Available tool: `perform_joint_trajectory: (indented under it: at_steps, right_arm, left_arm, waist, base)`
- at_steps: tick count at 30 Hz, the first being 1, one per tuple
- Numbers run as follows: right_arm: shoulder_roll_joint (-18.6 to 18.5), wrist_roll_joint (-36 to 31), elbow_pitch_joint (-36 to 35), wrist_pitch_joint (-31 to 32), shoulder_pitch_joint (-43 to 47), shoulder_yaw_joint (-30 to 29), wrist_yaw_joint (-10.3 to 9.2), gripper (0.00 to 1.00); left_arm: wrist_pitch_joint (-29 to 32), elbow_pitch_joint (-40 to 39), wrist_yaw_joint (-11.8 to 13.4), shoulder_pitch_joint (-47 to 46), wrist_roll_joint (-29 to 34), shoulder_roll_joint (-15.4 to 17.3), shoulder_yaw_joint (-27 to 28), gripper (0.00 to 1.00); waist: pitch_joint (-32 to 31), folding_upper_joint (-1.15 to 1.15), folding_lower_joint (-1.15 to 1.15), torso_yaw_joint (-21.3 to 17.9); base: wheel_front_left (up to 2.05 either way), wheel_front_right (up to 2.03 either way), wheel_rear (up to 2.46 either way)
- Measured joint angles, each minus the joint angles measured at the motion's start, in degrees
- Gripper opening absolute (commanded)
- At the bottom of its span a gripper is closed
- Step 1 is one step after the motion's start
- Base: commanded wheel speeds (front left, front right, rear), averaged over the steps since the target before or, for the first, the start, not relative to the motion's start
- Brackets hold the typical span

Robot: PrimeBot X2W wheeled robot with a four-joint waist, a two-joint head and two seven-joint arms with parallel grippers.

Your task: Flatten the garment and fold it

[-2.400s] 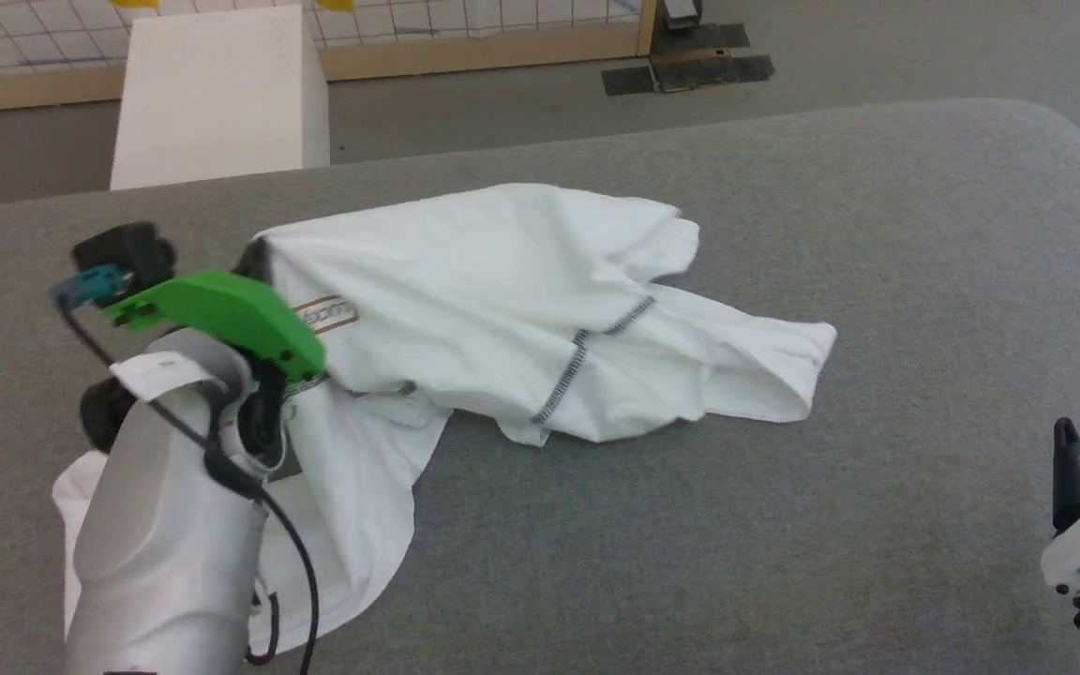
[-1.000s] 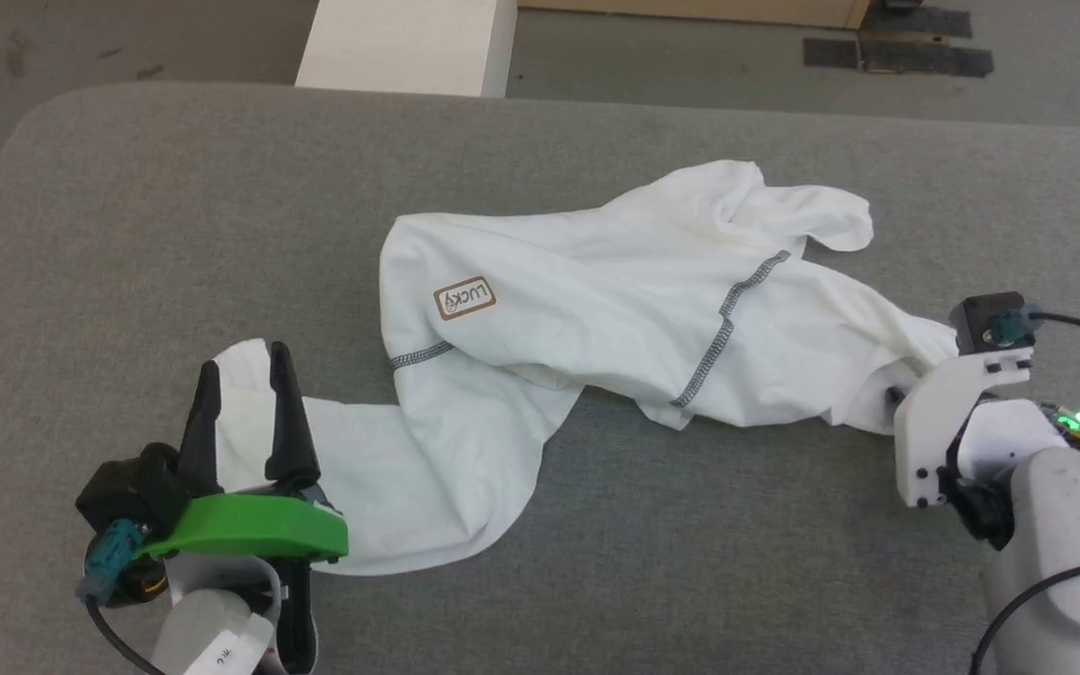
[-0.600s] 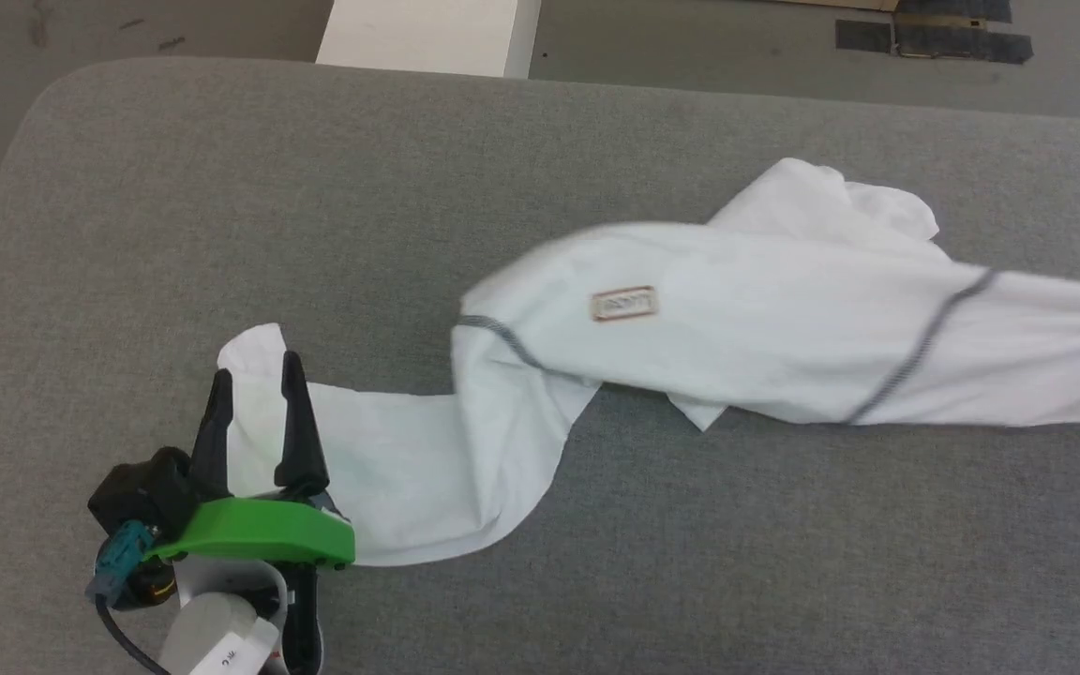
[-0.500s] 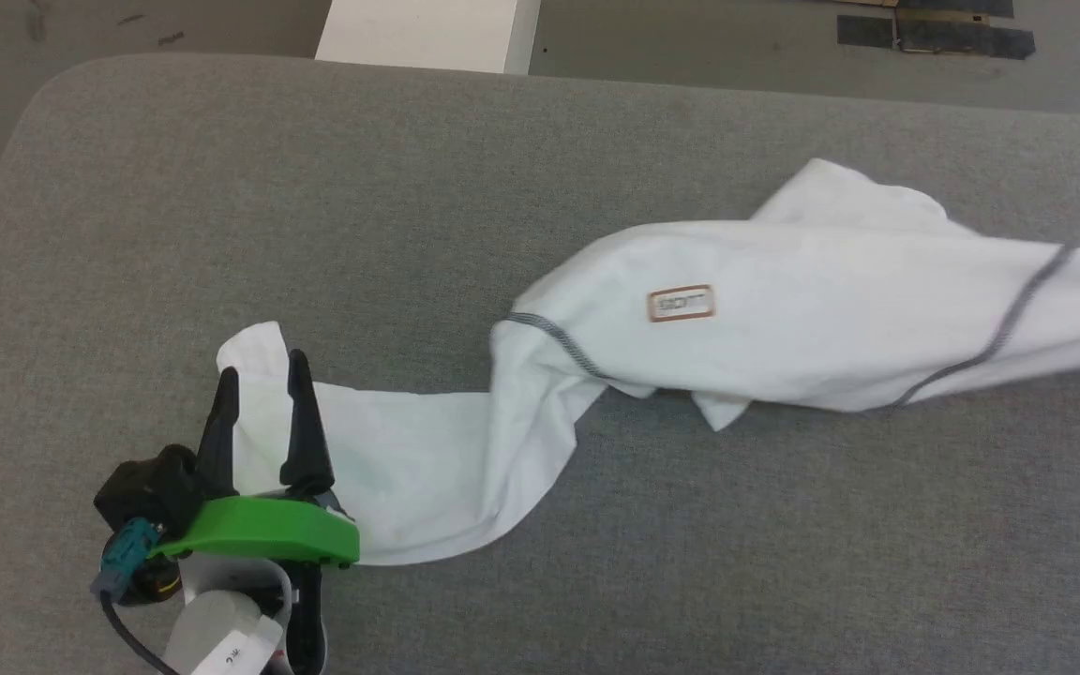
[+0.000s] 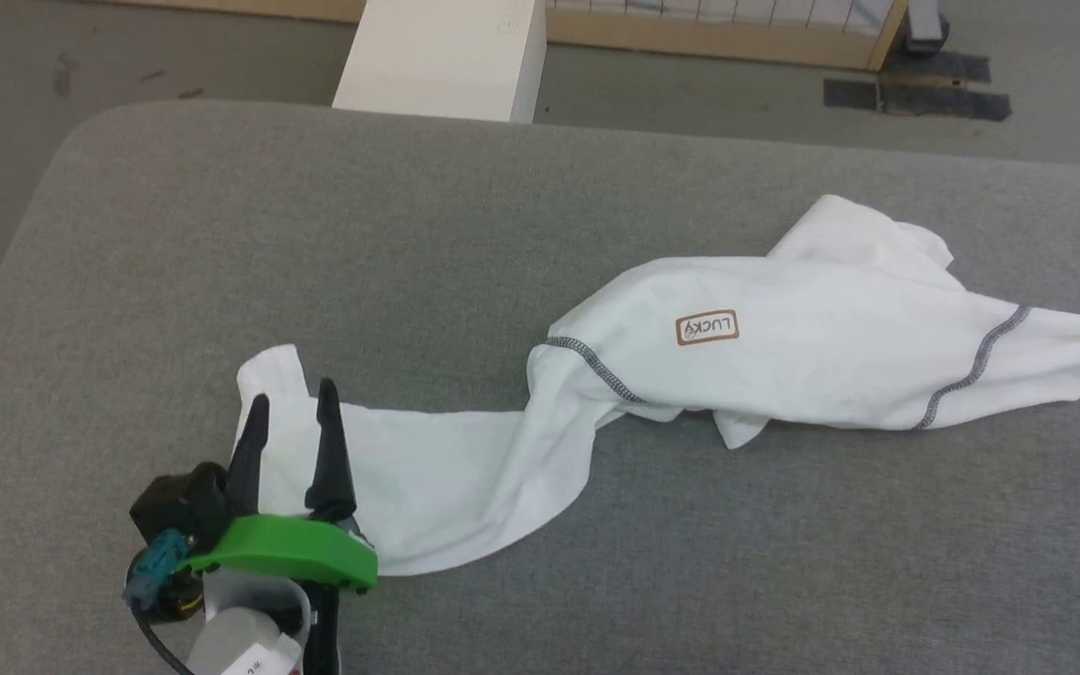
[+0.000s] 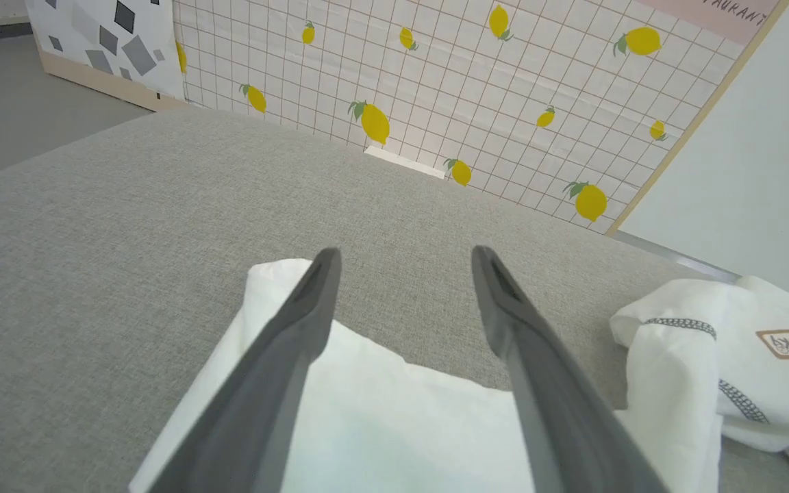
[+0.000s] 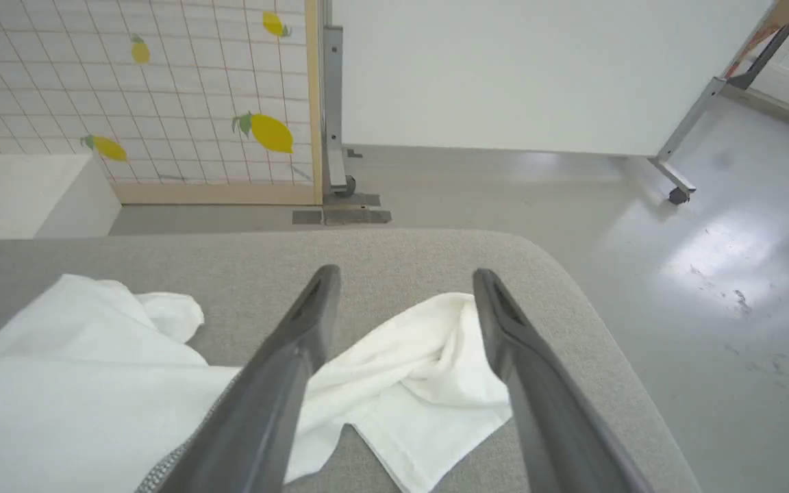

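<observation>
Now garment (image 5: 784, 356) pulled farther right of left claw (image 5: 292, 394), still spread wide, right claw (image 7: 405, 272) spread above far end.

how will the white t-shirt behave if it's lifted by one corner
Probably floppy: the t-shirt lies in soft folds and a twisted strip, so it should drape and bunch. Likely light, since the fabric looks thin. Pushed, it may wrinkle rather than slide on the textured grey surface.
</observation>
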Motion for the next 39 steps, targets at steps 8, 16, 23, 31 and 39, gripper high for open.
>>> perform_joint_trajectory:
  at_steps: [8, 16, 23, 31, 39]
  right_arm:
    - [9.4, 4.8, -9.3, -18.0, 14.6, 6.4, 0.00, 1.00]
    - [10.1, 17.7, -4.9, -24.5, 24.8, 8.4, -0.02, 1.00]
    - [10.1, 18.2, -1.6, -26.9, 25.6, 8.9, -0.02, 1.00]
    - [10.1, 17.4, -1.9, -27.4, 23.5, 9.5, -0.02, 1.00]
    - [10.1, 17.4, -1.8, -28.1, 22.4, 10.7, -0.02, 1.00]
  left_arm:
    - [0.8, -0.6, -0.1, 2.3, 0.1, 0.5, -1.0, 1.00]
    - [5.9, -0.8, -1.2, 3.5, -0.1, 0.6, -3.9, 1.00]
    - [18.9, -0.3, -3.0, 4.0, -1.6, 0.6, -9.4, 1.00]
    - [28.1, 4.7, 3.1, 2.2, -3.1, 1.4, -6.2, 0.00]
    - [26.9, 3.3, 7.3, -3.7, -6.1, 7.2, 4.1, 0.00]
  waist:
    - [-3.5, 0.00, 0.00, -2.6]
    - [-5.5, 0.00, 0.00, -7.0]
    - [-6.2, 0.00, 0.00, -10.0]
    - [-4.7, 0.00, 0.00, -11.1]
    - [-3.0, 0.00, 0.00, -11.2]
  base:
    - [0.00, 0.00, 0.00]
    - [0.00, 0.00, 0.00]
    - [0.00, 0.00, 0.00]
    - [0.00, 0.00, 0.00]
    - [0.00, 0.00, 0.00]
